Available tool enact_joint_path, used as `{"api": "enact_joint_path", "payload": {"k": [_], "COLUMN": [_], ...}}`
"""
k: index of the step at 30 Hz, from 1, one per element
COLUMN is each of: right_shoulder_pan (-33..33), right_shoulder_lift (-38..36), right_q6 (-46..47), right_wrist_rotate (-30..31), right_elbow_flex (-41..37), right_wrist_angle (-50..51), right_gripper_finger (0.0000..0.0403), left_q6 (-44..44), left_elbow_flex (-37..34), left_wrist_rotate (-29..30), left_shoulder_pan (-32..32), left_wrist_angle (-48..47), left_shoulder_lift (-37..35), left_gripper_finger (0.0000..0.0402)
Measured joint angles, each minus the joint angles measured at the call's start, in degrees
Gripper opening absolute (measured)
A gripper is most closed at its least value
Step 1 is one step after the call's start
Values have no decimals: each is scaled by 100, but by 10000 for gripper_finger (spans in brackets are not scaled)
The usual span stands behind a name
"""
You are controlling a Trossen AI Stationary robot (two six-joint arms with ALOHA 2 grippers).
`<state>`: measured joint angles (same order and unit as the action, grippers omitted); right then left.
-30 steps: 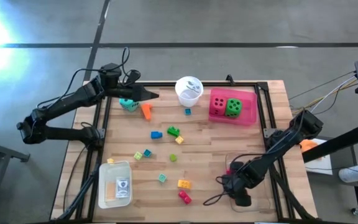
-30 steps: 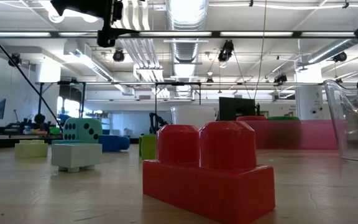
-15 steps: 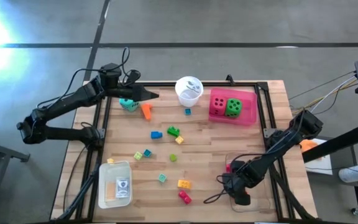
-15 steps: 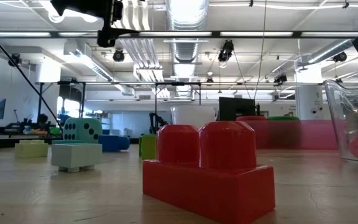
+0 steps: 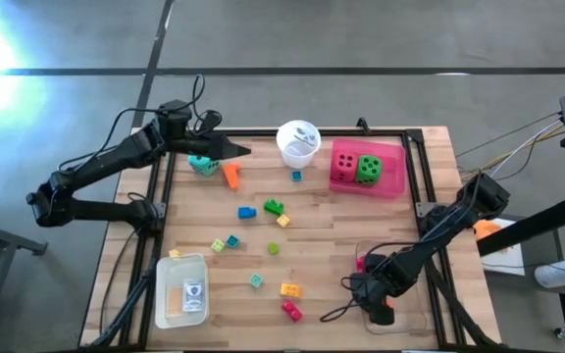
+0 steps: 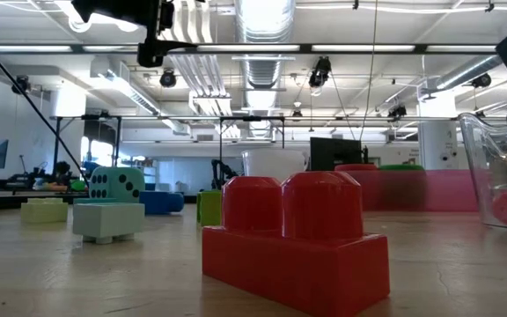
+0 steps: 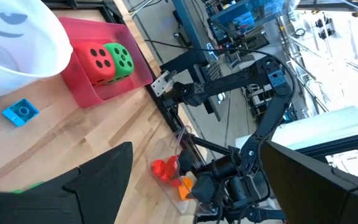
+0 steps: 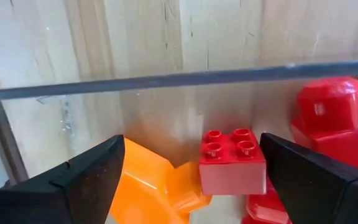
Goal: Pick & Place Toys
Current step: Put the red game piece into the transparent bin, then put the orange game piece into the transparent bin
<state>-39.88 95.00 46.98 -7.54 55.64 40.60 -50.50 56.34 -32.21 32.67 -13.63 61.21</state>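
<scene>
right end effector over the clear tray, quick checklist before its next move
1. Right end effector open: ok.
2. Small red brick free between the fingers, not gripped: ok.
3. Brick lying inside the clear tray, beside the orange piece: ok.
4. Clear path upward out of the tray: cannot tell.
5. Left end effector waiting open at the far side by the teal die: ok.
6. Loose toys left, such as the yellow brick: ok.

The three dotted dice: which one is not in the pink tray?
The teal dotted die, alone on the wooden table by the left gripper; the red die and green die share the pink tray.
</scene>
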Motion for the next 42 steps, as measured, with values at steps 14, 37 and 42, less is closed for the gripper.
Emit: {"api": "enact_joint_path", "payload": {"k": [14,37,42], "right_shoulder_pan": [-20,-227,-227], "right_shoulder_lift": [-7,-75,-163], "right_q6": [365,1238,1564], "right_wrist_rotate": [160,1206,1531], "right_elbow_flex": [764,2200,2254], "right_wrist_angle": [1487,2968,2996], "right_gripper_finger": [365,365,365], "left_q6": [203,1691,2146], "left_elbow_flex": [0,1190,1770], "left_wrist_rotate": [398,3126,3485], "left_shoulder_pan": [28,454,721], "left_wrist_angle": [-445,-3643,-4335], "left_shoulder_lift": [0,517,1024], "left_gripper_finger": [355,355,355]}}
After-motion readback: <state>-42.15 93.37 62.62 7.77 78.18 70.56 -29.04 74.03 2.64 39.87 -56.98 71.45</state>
